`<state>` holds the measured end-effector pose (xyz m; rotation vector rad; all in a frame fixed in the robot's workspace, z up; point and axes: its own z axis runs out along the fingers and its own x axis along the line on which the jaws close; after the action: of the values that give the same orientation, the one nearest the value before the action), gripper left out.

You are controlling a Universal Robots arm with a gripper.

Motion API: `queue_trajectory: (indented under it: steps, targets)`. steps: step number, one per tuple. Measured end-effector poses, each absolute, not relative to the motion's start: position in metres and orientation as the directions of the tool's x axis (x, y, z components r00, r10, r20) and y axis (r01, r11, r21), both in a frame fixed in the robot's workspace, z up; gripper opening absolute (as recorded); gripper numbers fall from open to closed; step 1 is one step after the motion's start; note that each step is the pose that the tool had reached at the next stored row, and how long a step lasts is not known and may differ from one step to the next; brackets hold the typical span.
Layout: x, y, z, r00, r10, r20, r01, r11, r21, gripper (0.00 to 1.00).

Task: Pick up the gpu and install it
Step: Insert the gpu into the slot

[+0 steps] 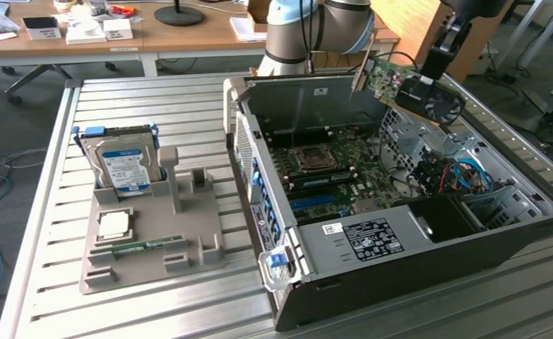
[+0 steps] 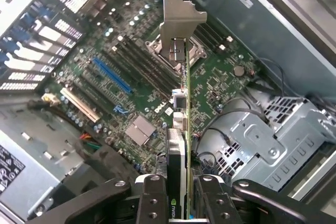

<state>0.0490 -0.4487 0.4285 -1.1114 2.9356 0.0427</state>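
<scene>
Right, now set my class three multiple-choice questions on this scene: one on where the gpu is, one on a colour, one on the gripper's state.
1. Where is the gpu relative to the computer case?
A. plugged into a slot inside it
B. held in the air over its open side
C. lying flat outside it

2. What colour is the hard drive label?
A. blue and white
B. red
C. yellow

3. What state is the gripper in?
A. open, empty
B. shut on the hard drive
C. shut on the gpu

Answers: 1 B, the card hangs clear above the motherboard; 2 A, the label shows blue and white; 3 C, both fingers press the card's faces in the wrist view.
</scene>
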Motion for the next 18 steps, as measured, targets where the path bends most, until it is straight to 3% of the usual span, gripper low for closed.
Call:
queue_trajectory:
  steps: [18]
  targets:
    - [0.0490,-0.4487,0.4284,-0.708,-0.706,-0.005,-0.706,0.708,0.018,0.27]
